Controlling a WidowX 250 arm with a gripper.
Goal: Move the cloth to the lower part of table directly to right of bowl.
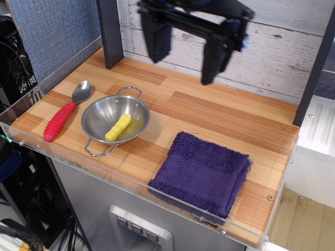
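Observation:
A folded purple cloth (202,173) lies flat on the wooden table (220,115) at the front right, against the clear rim. The steel bowl (115,120) with two wire loop handles sits to its left and holds a yellow piece (118,127). My gripper (184,49) is open and empty, high above the table's back middle, well clear of the cloth. Its two black fingers (155,41) point down and stand wide apart.
A red-handled metal spoon (64,113) lies left of the bowl. A dark post (109,31) stands at the back left and another (316,68) at the right edge. A white plank wall runs behind the table.

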